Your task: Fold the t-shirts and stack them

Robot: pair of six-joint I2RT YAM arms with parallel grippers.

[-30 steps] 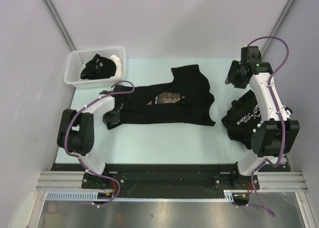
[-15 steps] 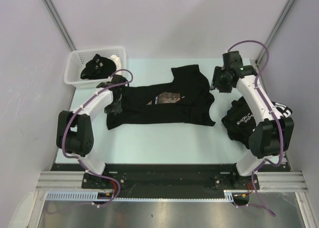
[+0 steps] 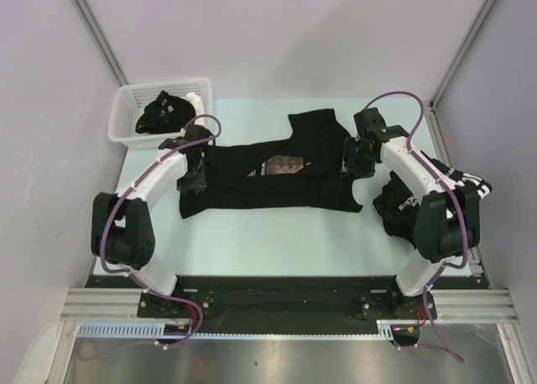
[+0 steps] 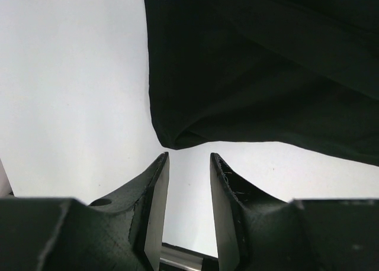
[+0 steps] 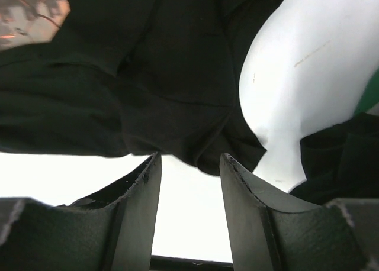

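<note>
A black t-shirt (image 3: 277,174) with a reddish-brown chest print (image 3: 284,164) lies spread across the middle of the table. My left gripper (image 3: 192,179) hovers over its left end, open and empty; the left wrist view shows the shirt's corner (image 4: 177,138) just beyond the fingertips. My right gripper (image 3: 350,168) is over the shirt's right sleeve, open and empty; the sleeve edge (image 5: 225,158) lies just past its tips. A second black t-shirt with white lettering (image 3: 415,201) lies crumpled at the right, partly under the right arm.
A white slotted basket (image 3: 162,110) holding a dark garment (image 3: 166,111) stands at the back left corner. The table's right edge runs close to the crumpled shirt. Bare pale table lies in front of the spread shirt.
My right gripper has moved left and nearer, from the back right down to the shirt's right sleeve. My left gripper has shifted slightly along the shirt's left end.
</note>
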